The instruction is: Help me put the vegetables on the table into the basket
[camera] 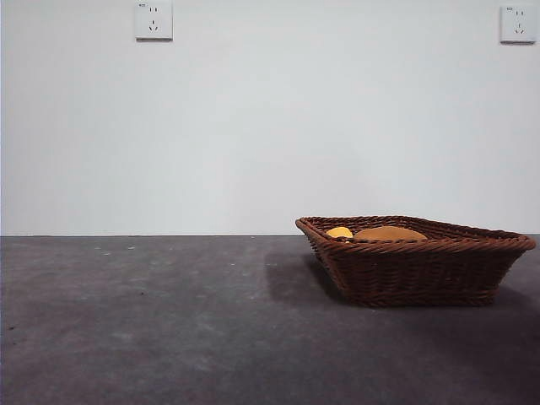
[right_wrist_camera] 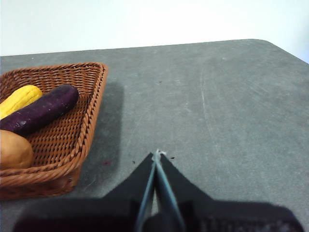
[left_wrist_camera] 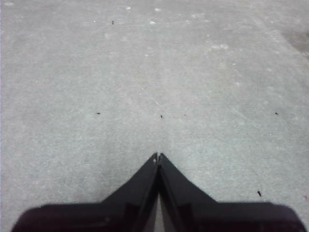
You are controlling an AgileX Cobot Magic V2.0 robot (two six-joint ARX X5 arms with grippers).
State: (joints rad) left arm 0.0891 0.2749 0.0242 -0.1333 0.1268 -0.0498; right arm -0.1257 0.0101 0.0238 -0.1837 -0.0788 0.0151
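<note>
The brown wicker basket (camera: pixel 422 272) stands on the grey table (camera: pixel 152 321) at the right of the front view. The yellow corn cob (camera: pixel 339 232) and the orange-brown potato (camera: pixel 390 234) show above its rim. The right wrist view shows the basket (right_wrist_camera: pixel 72 140) holding the corn (right_wrist_camera: pixel 19 99), the purple eggplant (right_wrist_camera: pixel 41 110) and the potato (right_wrist_camera: pixel 14 150). My right gripper (right_wrist_camera: pixel 157 153) is shut and empty, over bare table beside the basket. My left gripper (left_wrist_camera: pixel 158 155) is shut and empty over bare table.
Two wall sockets (camera: pixel 153 20) (camera: pixel 517 24) sit on the white wall behind the table. The table's far edge and rounded corner (right_wrist_camera: pixel 263 41) show in the right wrist view.
</note>
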